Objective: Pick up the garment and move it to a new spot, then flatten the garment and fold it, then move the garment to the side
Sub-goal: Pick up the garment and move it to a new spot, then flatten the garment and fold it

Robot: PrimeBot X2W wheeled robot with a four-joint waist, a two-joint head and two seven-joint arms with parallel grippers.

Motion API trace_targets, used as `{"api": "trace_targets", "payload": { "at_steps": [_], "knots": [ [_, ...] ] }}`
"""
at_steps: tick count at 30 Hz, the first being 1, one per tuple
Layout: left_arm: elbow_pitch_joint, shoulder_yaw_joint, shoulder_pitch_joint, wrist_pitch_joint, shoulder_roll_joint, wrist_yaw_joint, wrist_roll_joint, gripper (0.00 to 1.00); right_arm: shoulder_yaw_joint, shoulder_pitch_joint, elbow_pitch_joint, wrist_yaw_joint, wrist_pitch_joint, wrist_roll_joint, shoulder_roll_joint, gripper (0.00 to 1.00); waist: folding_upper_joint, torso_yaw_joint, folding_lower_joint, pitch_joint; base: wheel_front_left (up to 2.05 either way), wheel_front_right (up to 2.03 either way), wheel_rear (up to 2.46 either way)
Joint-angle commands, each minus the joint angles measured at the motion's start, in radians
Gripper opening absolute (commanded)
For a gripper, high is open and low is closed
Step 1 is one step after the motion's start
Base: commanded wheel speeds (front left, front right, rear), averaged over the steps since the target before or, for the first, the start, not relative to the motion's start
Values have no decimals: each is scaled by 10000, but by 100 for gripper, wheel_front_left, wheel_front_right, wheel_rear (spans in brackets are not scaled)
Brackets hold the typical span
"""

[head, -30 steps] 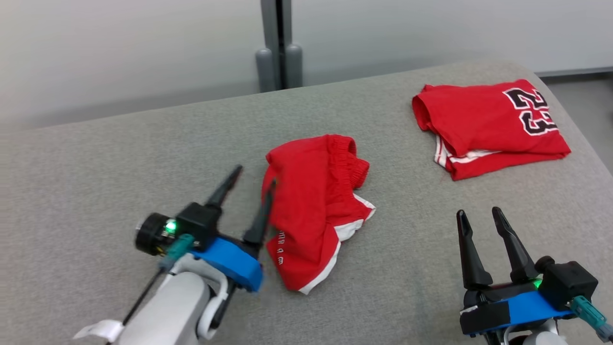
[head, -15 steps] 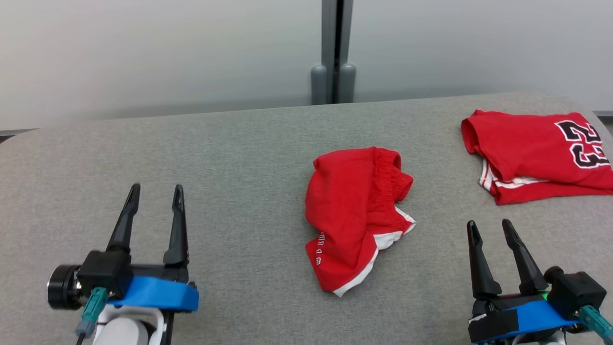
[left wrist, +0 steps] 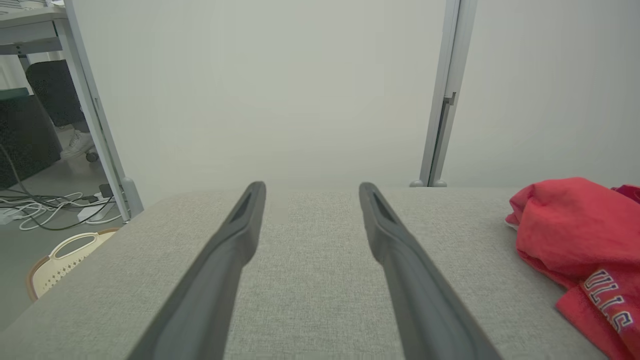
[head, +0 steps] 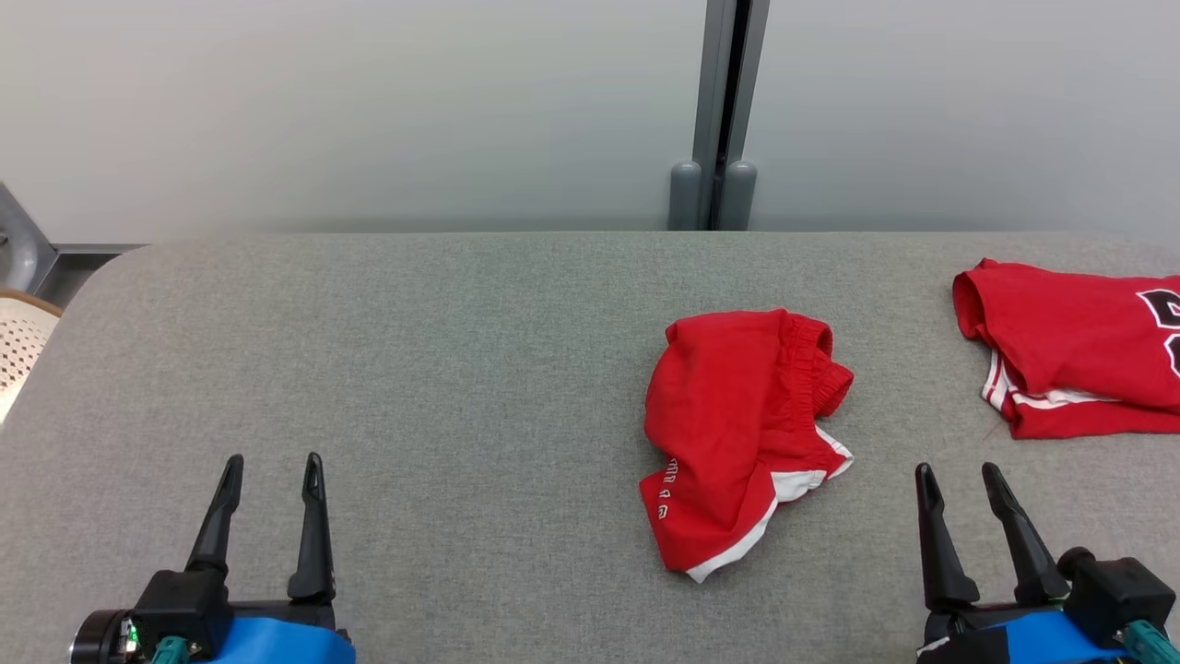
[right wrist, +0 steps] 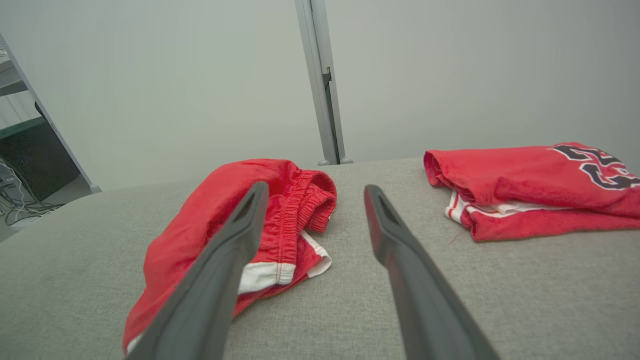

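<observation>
Pointing up from the bottom corners, two pincers, the left pincer (head: 274, 458) and the right pincer (head: 956, 468), stand spread and empty over one grey table (head: 415, 350). One crumpled pair of red shorts (head: 737, 433) lies right of centre, apart from both. One folded red jersey (head: 1069, 341) sits farther back, at the right edge.

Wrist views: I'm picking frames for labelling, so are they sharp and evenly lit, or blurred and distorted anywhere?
Left wrist view: soft even light, no glare; the left gripper looms large and blurs near the bottom edge; lettering on the shorts is readable. Right wrist view: same flat light, jersey crisp, the post looks tilted.
</observation>
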Motion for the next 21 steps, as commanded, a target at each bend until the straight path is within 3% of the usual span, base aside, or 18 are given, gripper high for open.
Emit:
{"api": "trace_targets", "payload": {
  "at_steps": [1,21],
  "knots": [
    [68,110,150,-44,-77,-96,107,100,-10,200,26,2,-26,-47,-8,100,0,45,0,-46,0,0,0],
    [321,822,171,-45,-645,-594,795,100,61,418,166,2,-26,-129,-9,100,0,51,0,-124,0,0,0]
  ]
}}
